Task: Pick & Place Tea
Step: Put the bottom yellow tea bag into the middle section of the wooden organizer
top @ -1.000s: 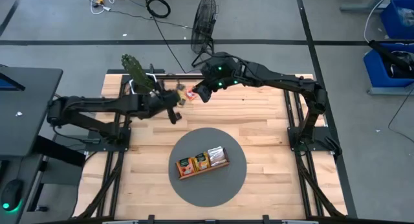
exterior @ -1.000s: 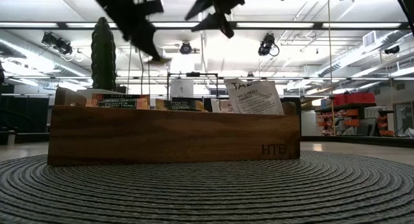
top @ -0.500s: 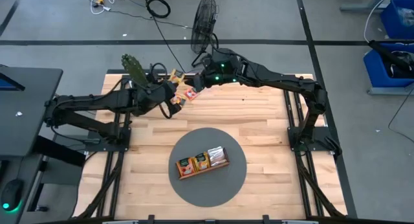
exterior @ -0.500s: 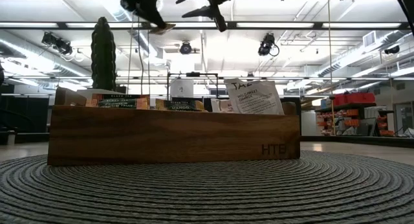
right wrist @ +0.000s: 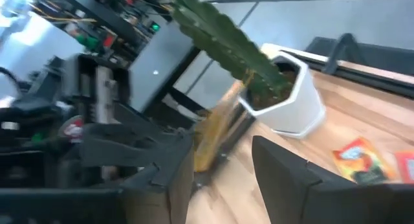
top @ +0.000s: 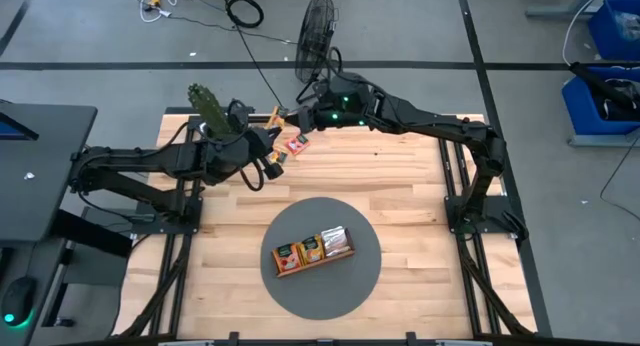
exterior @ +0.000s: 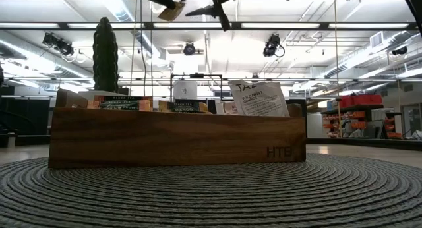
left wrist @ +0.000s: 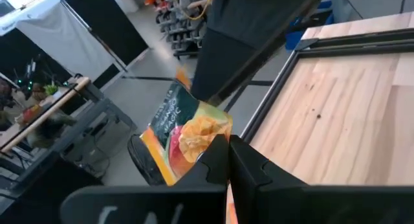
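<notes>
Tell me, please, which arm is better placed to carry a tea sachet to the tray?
Left: its pincer is shut on a sachet, lifted off the table. The right pincer hangs open beside it, empty.

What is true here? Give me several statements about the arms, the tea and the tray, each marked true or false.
1. The left tool grips a tea sachet. True.
2. The wooden tray sits on bare wood. False: it sits on the round grey mat.
3. The right tool is open. True.
4. The cactus pot stands on the mat. False: it stands off the mat, near the table edge.
</notes>
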`<action>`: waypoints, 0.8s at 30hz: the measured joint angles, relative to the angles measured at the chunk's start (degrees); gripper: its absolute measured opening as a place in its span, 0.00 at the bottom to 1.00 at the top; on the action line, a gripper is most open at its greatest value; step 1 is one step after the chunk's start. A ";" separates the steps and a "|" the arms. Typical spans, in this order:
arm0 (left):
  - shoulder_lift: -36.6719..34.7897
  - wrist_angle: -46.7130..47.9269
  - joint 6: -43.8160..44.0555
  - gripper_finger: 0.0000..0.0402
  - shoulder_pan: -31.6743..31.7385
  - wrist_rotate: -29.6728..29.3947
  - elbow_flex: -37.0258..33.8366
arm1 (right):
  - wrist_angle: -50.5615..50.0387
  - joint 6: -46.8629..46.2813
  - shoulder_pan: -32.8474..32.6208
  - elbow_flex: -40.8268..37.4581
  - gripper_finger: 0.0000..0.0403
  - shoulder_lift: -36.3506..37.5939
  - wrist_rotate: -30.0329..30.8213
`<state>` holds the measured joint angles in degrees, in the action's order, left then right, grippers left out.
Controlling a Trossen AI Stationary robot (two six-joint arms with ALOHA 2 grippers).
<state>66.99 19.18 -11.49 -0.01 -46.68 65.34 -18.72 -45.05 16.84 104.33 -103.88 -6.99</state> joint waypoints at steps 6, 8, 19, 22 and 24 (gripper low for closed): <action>0.02 -0.02 -4.01 0.01 0.04 0.17 0.00 | 0.83 -4.01 -0.32 -0.01 0.41 0.00 -2.22; 0.11 0.37 -4.61 0.01 0.20 0.19 0.00 | 0.99 -4.05 -0.51 -0.01 0.41 0.00 -2.24; 0.15 -1.97 -5.02 0.01 0.11 0.40 -0.02 | 2.35 -1.62 -0.60 0.00 0.20 0.00 -1.48; 0.15 -2.11 -6.02 0.01 0.08 0.41 -0.02 | 3.15 0.06 -0.60 -0.01 0.04 0.00 -1.33; 0.15 -2.09 -6.22 0.01 -0.19 1.55 -0.02 | 3.27 0.50 -0.61 0.00 0.03 0.00 -0.70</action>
<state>67.13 17.09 -17.72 -0.20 -45.14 65.32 -15.45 -44.55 16.23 104.33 -103.88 -7.68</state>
